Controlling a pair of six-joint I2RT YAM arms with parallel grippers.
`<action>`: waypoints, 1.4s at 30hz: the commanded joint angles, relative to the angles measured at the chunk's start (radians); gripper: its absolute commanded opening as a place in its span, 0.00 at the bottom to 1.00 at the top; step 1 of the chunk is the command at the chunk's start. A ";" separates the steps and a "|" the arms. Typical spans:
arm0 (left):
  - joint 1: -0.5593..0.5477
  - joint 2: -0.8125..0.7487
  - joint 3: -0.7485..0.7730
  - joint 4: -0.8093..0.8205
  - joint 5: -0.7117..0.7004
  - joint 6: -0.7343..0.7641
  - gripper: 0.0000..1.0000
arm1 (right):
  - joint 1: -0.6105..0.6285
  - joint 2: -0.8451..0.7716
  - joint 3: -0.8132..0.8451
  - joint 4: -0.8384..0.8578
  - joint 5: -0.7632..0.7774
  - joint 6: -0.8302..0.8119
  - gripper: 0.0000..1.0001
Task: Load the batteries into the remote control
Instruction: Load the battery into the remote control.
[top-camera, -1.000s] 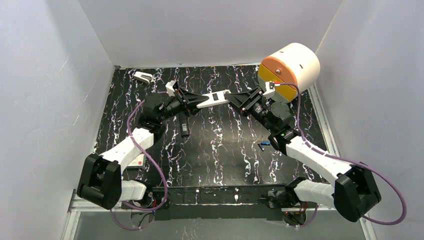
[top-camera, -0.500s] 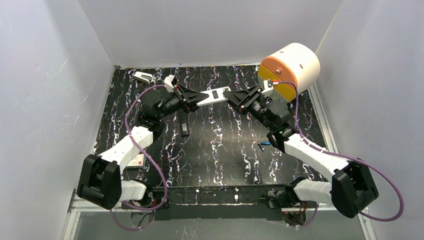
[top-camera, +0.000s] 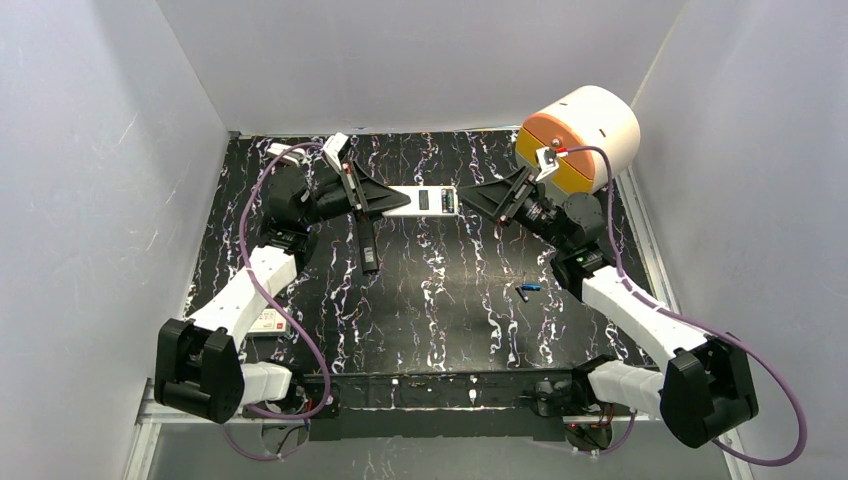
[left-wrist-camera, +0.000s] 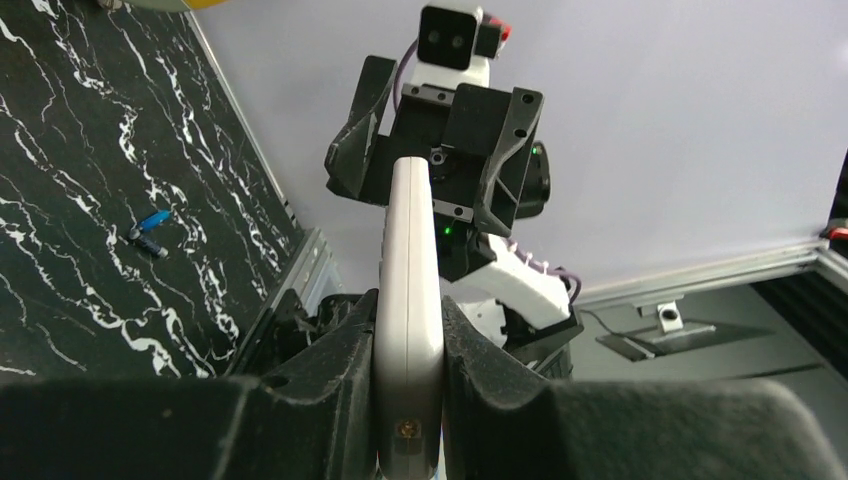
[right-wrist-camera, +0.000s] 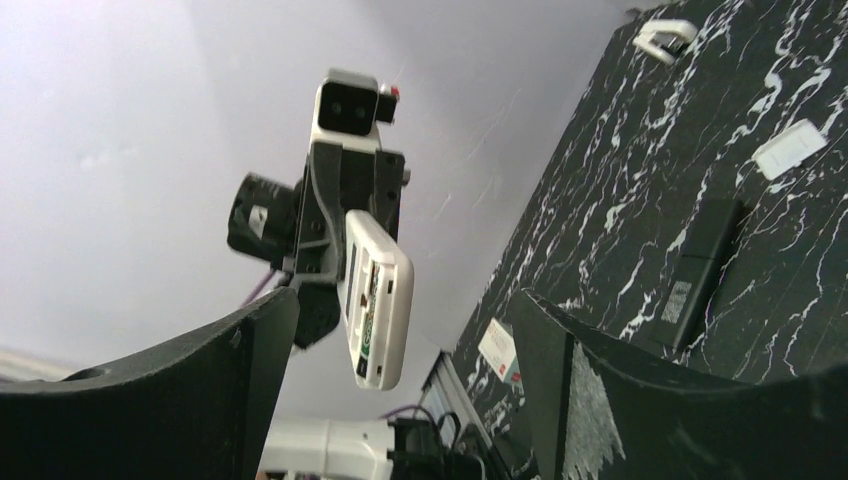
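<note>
Showing the remote control (top-camera: 425, 200) just released by the right gripper (top-camera: 470, 200): jaws now spread wide and drawn back from the end gripped 1 second ago. Left gripper (top-camera: 372, 198) alone pinching the slim, white, smooth plastic body, held clear of the black marbled table (top-camera: 440, 300). Batteries (top-camera: 527, 290), 2 tiny glossy cylinders, lying loose there, close together; likely free for pickup.

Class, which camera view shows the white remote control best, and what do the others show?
The right wrist view: the remote turns its broad, recessed face toward that camera. The top view shows the remote small, from above. The left wrist view shows only its thin edge, clamped in the left hand.
</note>
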 joint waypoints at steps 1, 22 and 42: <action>0.021 -0.013 0.067 -0.005 0.162 0.081 0.00 | -0.018 0.005 0.084 0.015 -0.256 -0.082 0.84; 0.022 -0.013 0.095 -0.006 0.208 0.092 0.00 | -0.015 0.091 0.171 -0.089 -0.457 -0.217 0.38; 0.021 -0.037 0.068 -0.004 0.319 0.274 0.00 | -0.011 0.158 0.251 -0.108 -0.556 -0.259 0.78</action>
